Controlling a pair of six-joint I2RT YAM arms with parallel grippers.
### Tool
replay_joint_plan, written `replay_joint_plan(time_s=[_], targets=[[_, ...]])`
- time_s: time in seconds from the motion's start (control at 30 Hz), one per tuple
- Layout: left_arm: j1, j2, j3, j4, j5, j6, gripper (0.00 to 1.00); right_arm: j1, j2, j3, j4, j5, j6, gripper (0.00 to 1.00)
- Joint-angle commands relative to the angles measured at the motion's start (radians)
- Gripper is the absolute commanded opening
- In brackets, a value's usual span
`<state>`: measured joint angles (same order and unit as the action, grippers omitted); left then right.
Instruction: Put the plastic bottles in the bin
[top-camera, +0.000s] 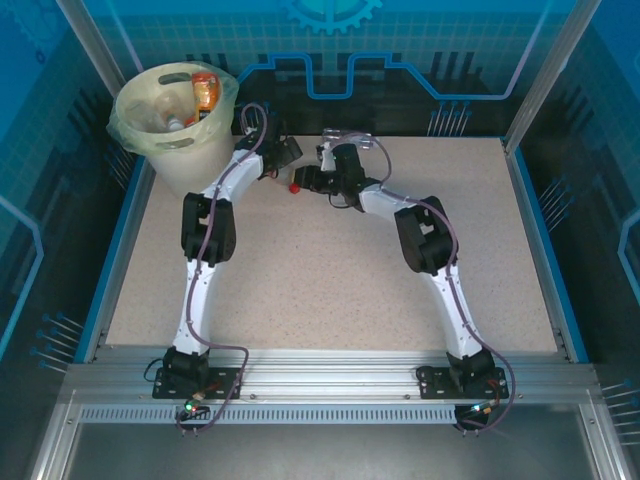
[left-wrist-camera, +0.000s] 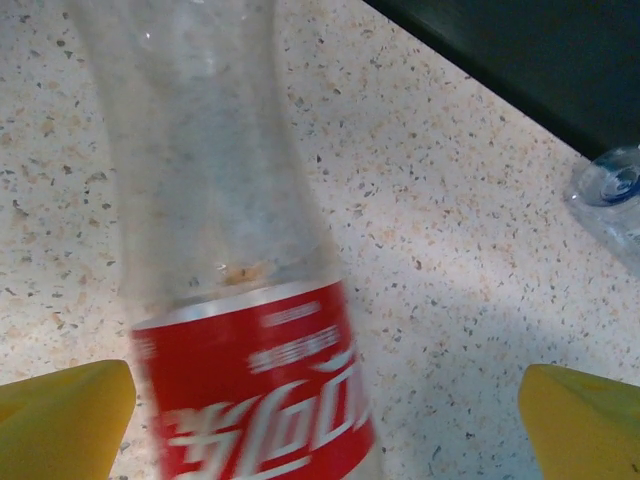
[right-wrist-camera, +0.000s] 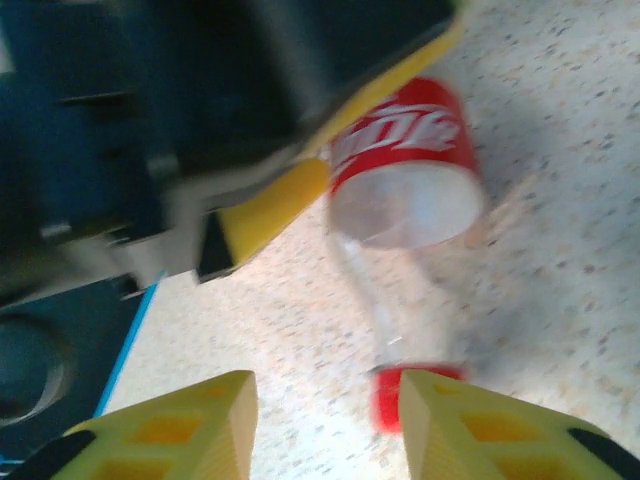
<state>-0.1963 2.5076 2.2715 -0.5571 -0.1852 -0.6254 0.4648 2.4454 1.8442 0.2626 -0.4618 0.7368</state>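
Observation:
A clear plastic bottle with a red label (left-wrist-camera: 240, 300) lies on the speckled table, its red cap (right-wrist-camera: 385, 395) toward the right arm. My left gripper (left-wrist-camera: 320, 420) is open astride its labelled end, the bottle lying nearer the left yellow finger (left-wrist-camera: 60, 415). My right gripper (right-wrist-camera: 325, 430) is open at the cap end, the cap just inside its right finger (right-wrist-camera: 500, 435). From above, both grippers meet at this bottle (top-camera: 295, 186) near the table's back. The cream bin (top-camera: 185, 150) stands at the back left with an orange-labelled bottle (top-camera: 205, 90) inside.
Another clear bottle (top-camera: 350, 140) lies at the table's back edge behind the right gripper, and its blue-ringed end (left-wrist-camera: 612, 190) shows at the right of the left wrist view. The dark back wall (left-wrist-camera: 520, 60) runs close by.

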Motion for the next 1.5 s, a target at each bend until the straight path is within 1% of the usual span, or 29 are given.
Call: replay_joint_plan(time_s=[0.0, 0.1, 0.2, 0.3, 0.37, 0.43, 0.47, 0.57, 0.73, 0.83, 0.97, 1.07, 1.27, 1.33, 1.47], targets=[[-0.009, 0.042, 0.058, -0.164, -0.036, 0.083, 0.97, 0.0, -0.163, -0.126, 0.089, -0.02, -0.047, 0.5], [-0.004, 0.025, 0.024, -0.239, -0.051, 0.094, 0.96, 0.0, -0.319, -0.296, 0.081, 0.056, -0.093, 0.59], [0.002, 0.0, -0.044, -0.227, -0.048, 0.113, 0.93, -0.001, -0.477, -0.439, 0.026, 0.142, -0.143, 0.69], [0.014, 0.046, 0.007, -0.247, -0.005, 0.115, 0.9, 0.001, -0.615, -0.554, -0.037, 0.22, -0.18, 0.76], [0.015, 0.094, 0.079, -0.288, 0.01, 0.124, 0.85, 0.002, -0.695, -0.619, -0.071, 0.26, -0.197, 0.8], [0.014, 0.117, 0.105, -0.309, 0.009, 0.138, 0.79, 0.006, -0.765, -0.667, -0.113, 0.301, -0.214, 0.84], [0.014, 0.118, 0.098, -0.306, 0.008, 0.148, 0.76, 0.008, -0.801, -0.692, -0.132, 0.324, -0.221, 0.87], [0.014, 0.102, 0.053, -0.265, 0.035, 0.181, 0.7, 0.018, -0.913, -0.769, -0.175, 0.4, -0.24, 0.99], [0.012, 0.052, -0.054, -0.178, 0.081, 0.213, 0.65, 0.03, -1.063, -0.864, -0.266, 0.474, -0.28, 1.0], [0.011, -0.012, -0.168, -0.096, 0.106, 0.206, 0.61, 0.032, -1.134, -0.906, -0.32, 0.501, -0.294, 1.0], [-0.01, -0.114, -0.344, 0.011, 0.117, 0.2, 0.53, 0.034, -1.227, -0.959, -0.334, 0.525, -0.295, 1.0], [-0.039, -0.19, -0.475, 0.072, 0.108, 0.204, 0.51, 0.034, -1.273, -1.012, -0.334, 0.548, -0.288, 1.0], [-0.106, -0.359, -0.744, 0.193, 0.1, 0.178, 0.48, 0.038, -1.338, -1.051, -0.327, 0.541, -0.252, 1.0], [-0.127, -0.404, -0.808, 0.222, 0.106, 0.167, 0.48, 0.039, -1.359, -1.076, -0.311, 0.542, -0.218, 1.0], [-0.154, -0.492, -0.885, 0.243, 0.138, 0.161, 0.46, 0.04, -1.402, -1.17, -0.198, 0.516, -0.123, 1.0]])
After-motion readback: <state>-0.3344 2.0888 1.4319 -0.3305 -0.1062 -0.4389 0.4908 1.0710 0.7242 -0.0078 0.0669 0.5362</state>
